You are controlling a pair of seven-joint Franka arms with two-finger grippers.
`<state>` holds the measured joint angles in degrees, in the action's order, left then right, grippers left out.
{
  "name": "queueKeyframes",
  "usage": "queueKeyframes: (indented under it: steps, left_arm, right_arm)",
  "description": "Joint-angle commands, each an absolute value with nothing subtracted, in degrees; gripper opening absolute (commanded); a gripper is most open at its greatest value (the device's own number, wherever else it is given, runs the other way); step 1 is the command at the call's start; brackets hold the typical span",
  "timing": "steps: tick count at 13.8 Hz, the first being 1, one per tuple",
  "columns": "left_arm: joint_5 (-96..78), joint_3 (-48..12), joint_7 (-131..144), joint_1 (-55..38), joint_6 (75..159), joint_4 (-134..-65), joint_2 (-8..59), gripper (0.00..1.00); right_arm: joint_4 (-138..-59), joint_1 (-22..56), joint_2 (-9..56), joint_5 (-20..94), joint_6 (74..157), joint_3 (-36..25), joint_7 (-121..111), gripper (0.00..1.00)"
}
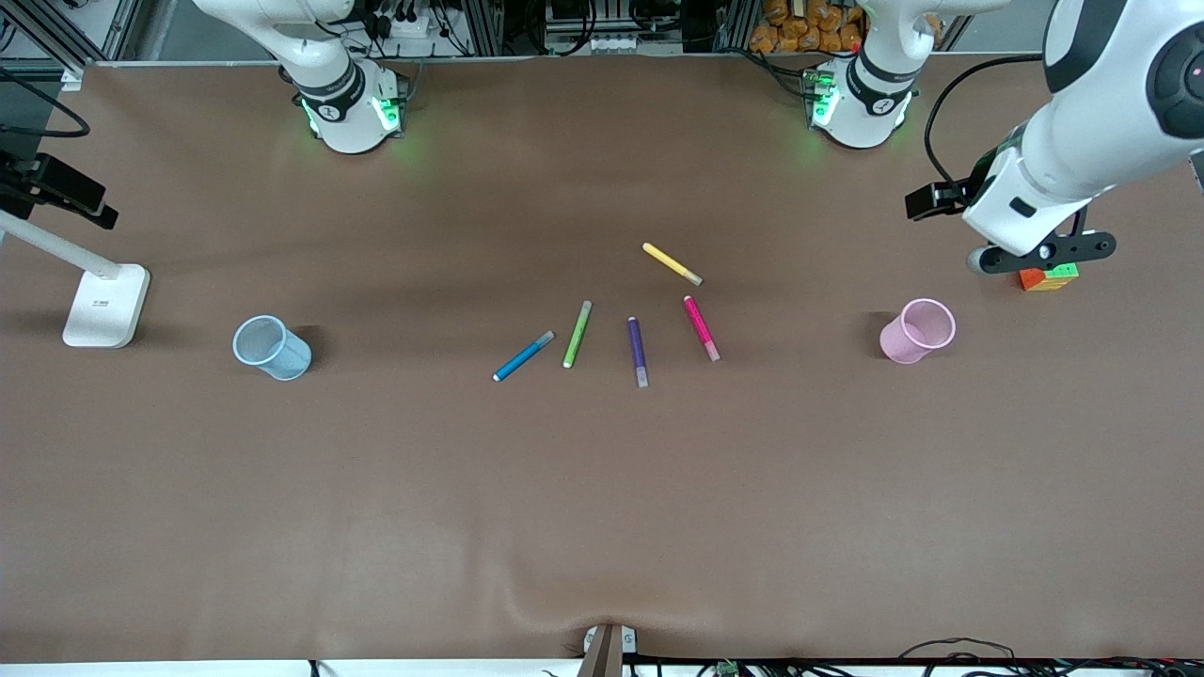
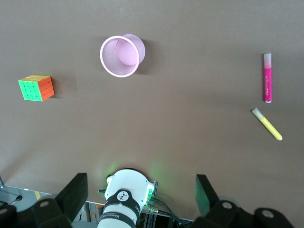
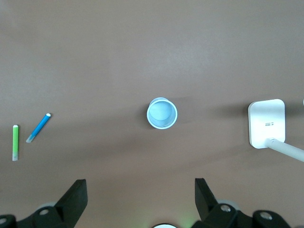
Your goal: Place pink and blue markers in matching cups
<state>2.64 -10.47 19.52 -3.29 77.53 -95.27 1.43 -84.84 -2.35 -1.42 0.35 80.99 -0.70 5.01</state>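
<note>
The pink marker (image 1: 701,328) and the blue marker (image 1: 523,356) lie flat mid-table among other pens. The pale pink cup (image 1: 916,331) stands toward the left arm's end, the pale blue cup (image 1: 272,348) toward the right arm's end. My left gripper (image 1: 1039,254) is open and empty, held high over the colour cube. In the left wrist view, my left gripper (image 2: 141,192) looks down on the pink cup (image 2: 121,56) and pink marker (image 2: 268,77). My right gripper (image 3: 141,194) is open and empty, high over the blue cup (image 3: 162,113); the blue marker (image 3: 39,127) also shows there. The right gripper is at the left edge of the front view.
A lime-green pen (image 1: 577,334), a purple pen (image 1: 638,351) and a yellow pen (image 1: 672,263) lie beside the markers. A colour cube (image 1: 1049,276) sits beside the pink cup. A white lamp base (image 1: 105,306) stands beside the blue cup.
</note>
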Motion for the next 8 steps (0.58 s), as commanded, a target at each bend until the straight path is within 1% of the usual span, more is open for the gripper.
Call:
queueKeyframes:
  steps: [1, 4, 8]
  left_arm:
    - [1.58, -10.81, 20.48, -3.25, 77.87, -96.59, 0.79, 1.0]
    - [1.58, -11.34, 20.48, -2.99, 78.48, -97.9, 0.79, 1.0]
    - [1.58, -11.25, 20.48, -2.64, 82.52, -101.59, 0.7, 1.0]
  right_arm:
    - [-84.46, -3.78, -0.79, 1.58, 80.86, -0.53, 4.22, 1.0]
    - [-84.38, -3.69, -0.79, 1.58, 80.68, -0.44, 4.31, 1.0]
    - [-84.29, -3.25, -0.79, 1.58, 80.68, -0.35, 4.48, 1.0]
